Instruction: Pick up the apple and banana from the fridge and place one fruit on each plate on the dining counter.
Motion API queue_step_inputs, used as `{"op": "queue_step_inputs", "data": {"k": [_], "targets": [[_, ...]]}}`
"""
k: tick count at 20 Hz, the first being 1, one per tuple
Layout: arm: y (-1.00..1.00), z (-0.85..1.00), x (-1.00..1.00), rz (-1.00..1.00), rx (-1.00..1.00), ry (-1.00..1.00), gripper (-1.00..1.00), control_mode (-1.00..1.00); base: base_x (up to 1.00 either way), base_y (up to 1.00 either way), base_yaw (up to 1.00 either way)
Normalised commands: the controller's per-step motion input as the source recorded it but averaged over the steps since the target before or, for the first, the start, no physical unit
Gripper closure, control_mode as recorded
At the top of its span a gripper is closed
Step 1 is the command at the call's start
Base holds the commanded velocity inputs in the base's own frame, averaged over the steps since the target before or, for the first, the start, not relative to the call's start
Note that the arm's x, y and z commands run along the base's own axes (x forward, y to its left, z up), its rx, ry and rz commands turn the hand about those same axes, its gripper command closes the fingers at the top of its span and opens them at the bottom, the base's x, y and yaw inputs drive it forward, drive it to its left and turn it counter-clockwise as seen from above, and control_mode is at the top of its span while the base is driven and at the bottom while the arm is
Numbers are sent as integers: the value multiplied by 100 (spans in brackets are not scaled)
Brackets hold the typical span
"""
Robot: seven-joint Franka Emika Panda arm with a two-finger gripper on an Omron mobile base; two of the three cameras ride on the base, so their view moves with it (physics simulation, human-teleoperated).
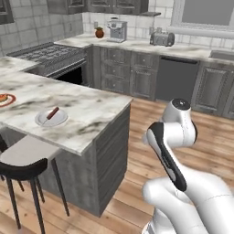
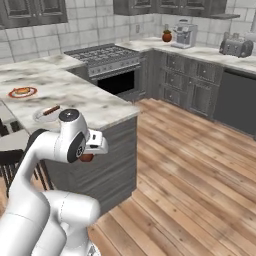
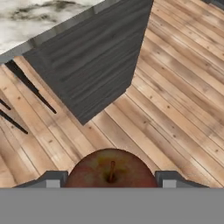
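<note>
We see the apple, round and dark red with mottled skin and a short brown stem, clasped between the two dark tips of the gripper (its jaws closed on the fruit's sides), above the striped wood-plank floor. Beside it stands the dining counter, white grey-veined marble over a dark ribbed base. On its top lie a pale plate bearing a red-brown stick, and a red-rimmed plate.
</note>
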Motion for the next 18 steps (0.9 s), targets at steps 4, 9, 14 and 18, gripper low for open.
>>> {"op": "queue_step_inputs", "data": {"k": [4,9,14,18], "targets": [[0,0,0,0,0,0,100,100,-21,87,-5],[0,0,0,0,0,0,100,100,-15,97,-6],[0,0,0,0,0,0,100,100,-9,99,-6],[0,0,0,0,0,0,100,100,-3,100,-8]]}}
